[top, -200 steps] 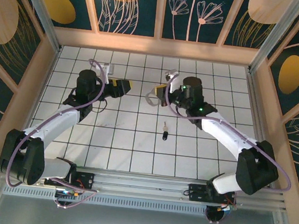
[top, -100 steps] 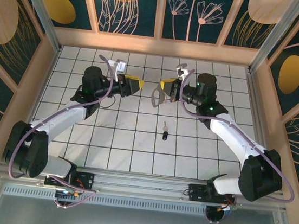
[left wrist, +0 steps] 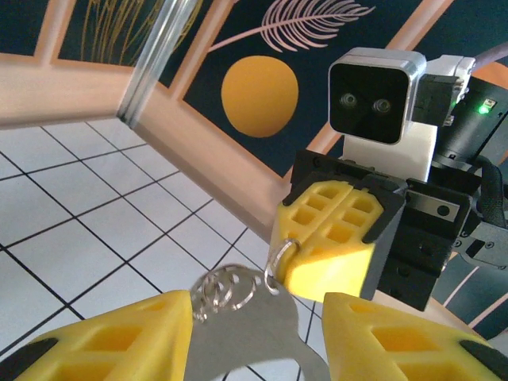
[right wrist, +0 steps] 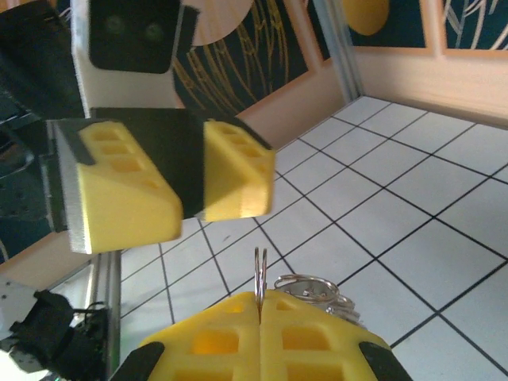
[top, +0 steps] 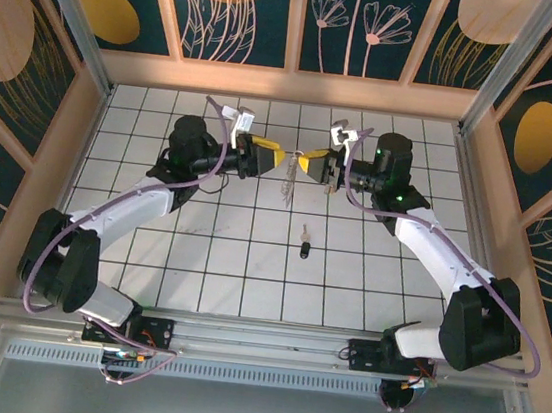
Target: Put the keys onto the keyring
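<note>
The left arm is swinging inward and meeting the right one nose to nose above the far middle of the surface [top: 209,259]. The right gripper [top: 308,162] is staying clamped on the keyring [top: 288,171], holding it in the air. The left gripper [top: 273,156] is narrowing, its jaws still apart on either side of the ring's flat metal part. The black-headed key [top: 304,242] is lying untouched on the tiles below, so this is probably a regrip rather than threading.

The left tool [top: 268,155] swung right and farther over the bench [top: 198,268], its jaws narrowing, while the right tool [top: 307,163] turned leftward, bringing the keyring [top: 287,171] between the two facing tools
</note>
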Action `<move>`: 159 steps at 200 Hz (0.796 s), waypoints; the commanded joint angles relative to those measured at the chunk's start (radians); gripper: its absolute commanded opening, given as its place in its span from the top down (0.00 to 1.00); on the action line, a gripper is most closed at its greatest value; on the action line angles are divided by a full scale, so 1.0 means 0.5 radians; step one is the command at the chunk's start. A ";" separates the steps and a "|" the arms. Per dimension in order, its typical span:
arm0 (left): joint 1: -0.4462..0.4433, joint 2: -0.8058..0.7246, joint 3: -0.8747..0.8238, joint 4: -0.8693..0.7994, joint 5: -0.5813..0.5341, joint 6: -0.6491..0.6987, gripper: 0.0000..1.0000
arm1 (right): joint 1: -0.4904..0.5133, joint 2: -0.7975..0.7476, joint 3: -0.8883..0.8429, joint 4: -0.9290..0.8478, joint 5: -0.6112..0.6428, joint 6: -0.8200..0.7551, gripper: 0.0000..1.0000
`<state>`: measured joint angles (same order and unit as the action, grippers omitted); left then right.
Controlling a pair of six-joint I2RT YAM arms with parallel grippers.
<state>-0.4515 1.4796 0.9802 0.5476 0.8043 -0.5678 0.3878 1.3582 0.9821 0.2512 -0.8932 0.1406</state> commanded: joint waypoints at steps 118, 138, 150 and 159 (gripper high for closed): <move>-0.070 0.049 0.089 0.110 0.100 0.025 0.62 | 0.001 0.058 -0.044 0.422 -0.254 0.295 1.00; -0.073 0.053 0.090 0.125 0.100 0.011 0.63 | 0.009 0.071 -0.038 0.430 -0.254 0.304 1.00; -0.076 0.056 0.089 0.132 0.100 0.007 0.63 | 0.015 0.077 -0.040 0.431 -0.254 0.306 1.00; -0.076 0.061 0.091 0.135 0.104 0.006 0.63 | 0.018 0.080 -0.038 0.436 -0.254 0.308 1.00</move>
<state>-0.4828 1.4971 1.0012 0.5610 0.8310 -0.5686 0.3889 1.3891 0.9672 0.3981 -0.9901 0.2756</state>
